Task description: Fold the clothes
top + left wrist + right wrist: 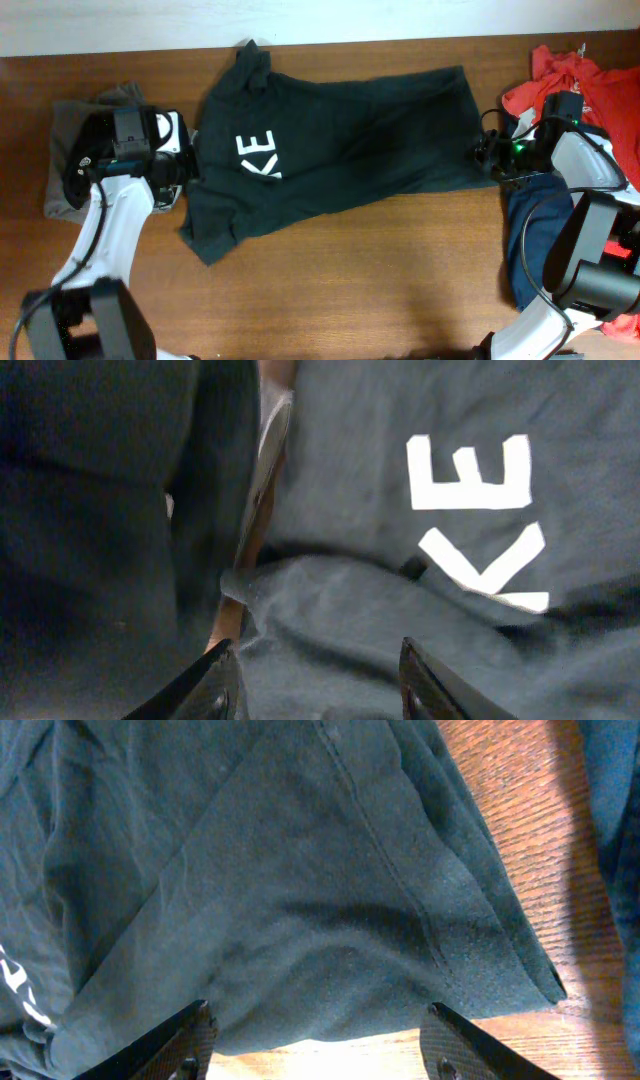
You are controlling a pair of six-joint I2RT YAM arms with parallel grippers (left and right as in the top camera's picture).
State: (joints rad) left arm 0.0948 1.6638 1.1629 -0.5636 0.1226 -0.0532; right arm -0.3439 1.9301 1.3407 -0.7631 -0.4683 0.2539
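Clothes on the tabletop (400,280) are chiefly 1 dark T-shirt (350,130) with white "KE" letters, spread crosswise and rumpled in the middle, with a red pile (590,80) and a navy piece (528,225) by the right arm and a grey garment (68,130) by the left. Both arms hover with fingers apart and nothing pinched, the left end effector (315,680) over the shoulder end beside the letters and the right end effector (320,1040) over the hem corner. This looks like the laying-out step before the 1st fold; next, the left should close on its own edge while the right stays still.
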